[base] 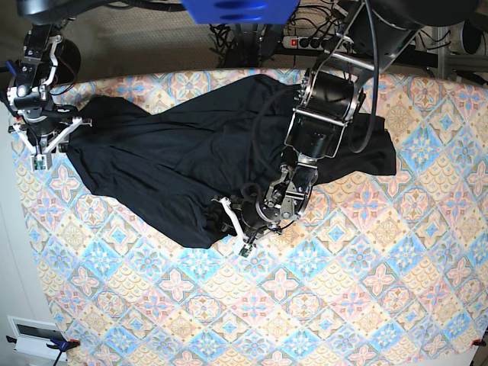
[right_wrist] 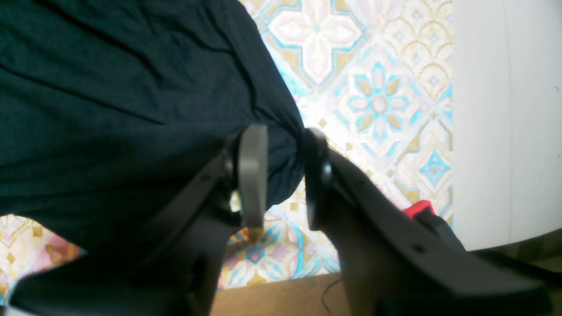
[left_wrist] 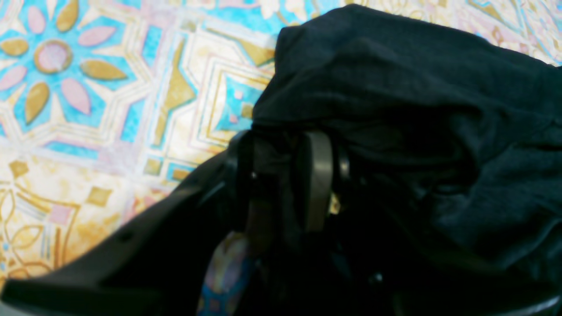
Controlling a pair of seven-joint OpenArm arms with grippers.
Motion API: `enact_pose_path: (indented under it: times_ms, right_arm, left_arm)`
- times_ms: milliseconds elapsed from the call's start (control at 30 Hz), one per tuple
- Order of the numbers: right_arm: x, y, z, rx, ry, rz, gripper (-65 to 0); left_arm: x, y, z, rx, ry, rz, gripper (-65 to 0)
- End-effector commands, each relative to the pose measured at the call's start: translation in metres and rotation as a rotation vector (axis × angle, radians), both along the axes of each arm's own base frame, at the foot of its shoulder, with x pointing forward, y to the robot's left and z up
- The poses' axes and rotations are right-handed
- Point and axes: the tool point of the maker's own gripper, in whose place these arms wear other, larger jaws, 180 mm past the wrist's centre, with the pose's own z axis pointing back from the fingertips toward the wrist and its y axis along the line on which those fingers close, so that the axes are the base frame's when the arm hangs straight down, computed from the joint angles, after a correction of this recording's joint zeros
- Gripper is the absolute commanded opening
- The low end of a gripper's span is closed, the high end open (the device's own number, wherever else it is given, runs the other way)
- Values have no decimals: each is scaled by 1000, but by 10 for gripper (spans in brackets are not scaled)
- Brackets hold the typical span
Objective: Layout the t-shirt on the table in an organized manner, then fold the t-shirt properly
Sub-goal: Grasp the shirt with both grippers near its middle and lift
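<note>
The black t-shirt [base: 175,160] lies crumpled and spread across the far half of the patterned table [base: 343,305]. My left gripper [base: 238,225] is at the shirt's near edge. In the left wrist view its jaws [left_wrist: 276,180] stand apart, with a bunch of the t-shirt [left_wrist: 417,109] lying between the fingers and heaped over the right one. My right gripper [base: 46,137] is at the shirt's far-left corner by the table edge. It is open [right_wrist: 284,175], and a fold of the t-shirt [right_wrist: 109,87] sits between its fingers above the table [right_wrist: 377,101].
The table's left edge runs just beside my right gripper, with a white surface [right_wrist: 505,109] beyond it and a red clip [right_wrist: 419,207] at the edge. Cables and a power strip [base: 305,38] lie at the table's near-left corner. My left arm [base: 324,107] reaches over the shirt.
</note>
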Motion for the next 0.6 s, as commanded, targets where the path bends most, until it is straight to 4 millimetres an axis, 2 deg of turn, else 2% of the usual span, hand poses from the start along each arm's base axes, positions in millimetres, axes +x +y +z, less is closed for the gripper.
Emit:
enact_pose_path:
  times_ms: [0, 100, 233, 333, 567]
  right_arm:
    - [7, -5, 14, -28, -42, 12, -509]
    - [8, -4, 15, -29, -44, 13, -509]
    - [10, -2, 21, -35, -59, 23, -509]
    - [10, -1, 22, -36, -61, 24, -509]
    - [11, 5, 18, -27, -56, 40, -509]
  left_arm:
    - [10, -4, 13, 1, -33, -6, -466]
    - [11, -5, 15, -4, -38, -4, -495]
    - [20, -6, 29, -32, -79, 10, -639]
    - [32, -8, 52, -55, -149, 11, -650]
    - [53, -15, 128, -110, -351, 7, -650]
